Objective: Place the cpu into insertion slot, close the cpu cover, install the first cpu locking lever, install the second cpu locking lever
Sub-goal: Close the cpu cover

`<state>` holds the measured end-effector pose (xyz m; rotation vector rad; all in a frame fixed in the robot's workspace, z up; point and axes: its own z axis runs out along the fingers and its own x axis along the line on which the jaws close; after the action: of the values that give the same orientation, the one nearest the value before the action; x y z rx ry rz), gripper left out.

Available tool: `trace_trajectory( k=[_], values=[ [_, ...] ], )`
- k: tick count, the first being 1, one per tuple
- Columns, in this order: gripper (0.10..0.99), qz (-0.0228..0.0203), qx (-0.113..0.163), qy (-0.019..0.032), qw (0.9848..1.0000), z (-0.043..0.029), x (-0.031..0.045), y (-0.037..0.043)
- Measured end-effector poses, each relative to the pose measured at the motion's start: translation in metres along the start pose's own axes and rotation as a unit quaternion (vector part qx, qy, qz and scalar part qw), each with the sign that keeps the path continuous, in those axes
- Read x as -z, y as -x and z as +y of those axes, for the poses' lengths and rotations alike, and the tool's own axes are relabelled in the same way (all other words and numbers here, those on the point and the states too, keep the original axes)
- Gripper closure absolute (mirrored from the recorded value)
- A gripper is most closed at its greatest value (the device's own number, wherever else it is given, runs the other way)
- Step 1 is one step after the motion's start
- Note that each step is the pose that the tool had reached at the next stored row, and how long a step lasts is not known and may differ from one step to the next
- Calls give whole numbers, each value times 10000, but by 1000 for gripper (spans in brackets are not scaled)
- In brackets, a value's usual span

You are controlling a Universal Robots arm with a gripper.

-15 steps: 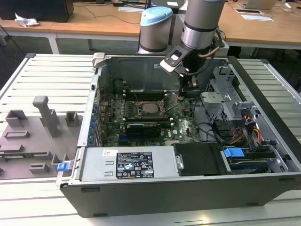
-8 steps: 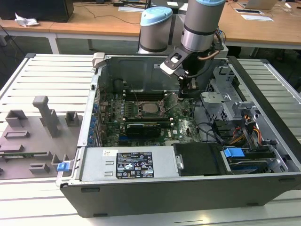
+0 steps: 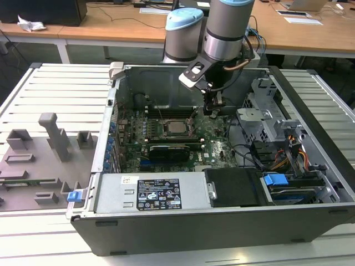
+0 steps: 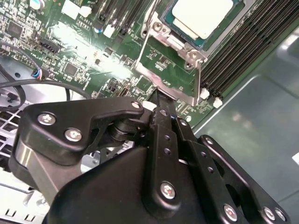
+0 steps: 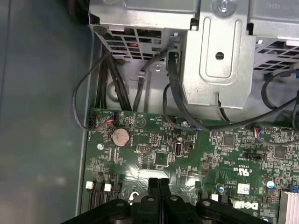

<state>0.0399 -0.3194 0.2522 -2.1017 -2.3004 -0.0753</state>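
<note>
Your pincer (image 4: 160, 100) has its two fingers pressed together with nothing between them, which both wrist views show. In the second wrist view the fingertips sit at the outer edge of the cpu cover (image 4: 197, 79) and appear to touch it.

The cover is raised off the socket and tilted. You can see green board through its square window.

Beyond the cover, the cpu (image 4: 202, 15) lies flat in the insertion slot (image 4: 158, 29) with its silvery top bare.

In the exterior view the cpu (image 3: 178, 127) is near the middle of the green circuit board (image 3: 216, 147), towards the far wall of the open computer case (image 3: 166, 233). The pincer (image 3: 212, 111) hangs just beside it, on the exterior view's right.

The case stands on the slatted table (image 3: 50, 88).
</note>
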Motion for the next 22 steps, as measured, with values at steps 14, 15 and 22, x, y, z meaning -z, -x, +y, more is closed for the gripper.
trace_trajectory(
  k=[14, 15, 22],
  values=[
    [980, 0, 0, 0, 10000, -256, -8, -22],
    [980, 0, 0, 0, 10000, -266, -8, -23],
    [980, 0, 0, 0, 10000, -371, -20, -32]
  ],
)
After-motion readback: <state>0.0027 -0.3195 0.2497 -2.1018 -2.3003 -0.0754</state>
